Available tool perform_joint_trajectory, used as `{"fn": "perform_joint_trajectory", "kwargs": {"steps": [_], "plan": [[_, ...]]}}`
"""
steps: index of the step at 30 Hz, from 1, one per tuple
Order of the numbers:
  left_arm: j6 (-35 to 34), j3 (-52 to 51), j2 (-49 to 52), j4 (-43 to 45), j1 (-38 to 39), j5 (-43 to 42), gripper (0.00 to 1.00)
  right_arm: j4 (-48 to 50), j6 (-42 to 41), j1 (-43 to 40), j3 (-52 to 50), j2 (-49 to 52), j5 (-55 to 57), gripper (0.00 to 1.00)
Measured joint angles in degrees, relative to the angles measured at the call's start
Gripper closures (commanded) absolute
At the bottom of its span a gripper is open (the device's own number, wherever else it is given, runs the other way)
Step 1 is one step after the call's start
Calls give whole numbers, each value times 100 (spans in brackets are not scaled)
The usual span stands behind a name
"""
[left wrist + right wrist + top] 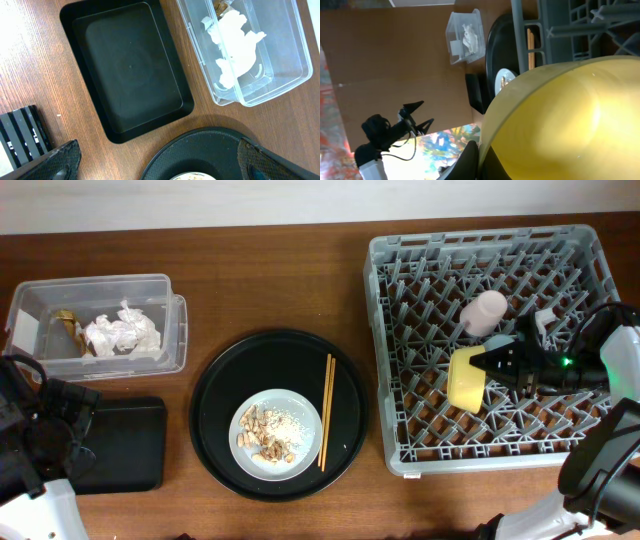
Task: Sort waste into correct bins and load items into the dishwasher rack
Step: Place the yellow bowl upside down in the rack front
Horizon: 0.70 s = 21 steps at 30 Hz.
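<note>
rack: right of frame; pink cup and blue cup inside, blue one partly hidden by the arm.
round tray: centre of bench; carries plate and chopsticks.
clear box: upper left; napkin and wrapper inside, done.
flat tray: lower left, nothing in it.
bowl: mid-rack, right pincer clamped on its rim; looks mid-placement, not let go.
plate: shells on it, unsorted.
chopsticks: just right of plate, not loaded.
left pincer: fingers apart, holding nothing, near flat tray.
remaining (my read): release bowl, shells to flat tray, plate and chopsticks to rack.
</note>
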<state>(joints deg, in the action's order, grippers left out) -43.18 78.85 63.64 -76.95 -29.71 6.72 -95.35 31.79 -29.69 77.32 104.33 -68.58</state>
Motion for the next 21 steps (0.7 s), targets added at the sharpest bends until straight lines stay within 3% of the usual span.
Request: {"fn": "perform_joint_trajectory", "kwargs": {"steps": [8, 11, 16, 21], "plan": [[0, 0, 0, -2, 0, 0, 1, -59, 11, 0, -68, 11, 382, 96], [0, 0, 0, -2, 0, 0, 1, 428, -352, -79, -59, 11, 420, 96], [0, 0, 0, -2, 0, 0, 1, 756, -1362, -684, 149, 13, 1224, 73], [0, 0, 0, 0, 0, 0, 1, 352, -1928, -1172, 1143, 61, 2594, 66]]}}
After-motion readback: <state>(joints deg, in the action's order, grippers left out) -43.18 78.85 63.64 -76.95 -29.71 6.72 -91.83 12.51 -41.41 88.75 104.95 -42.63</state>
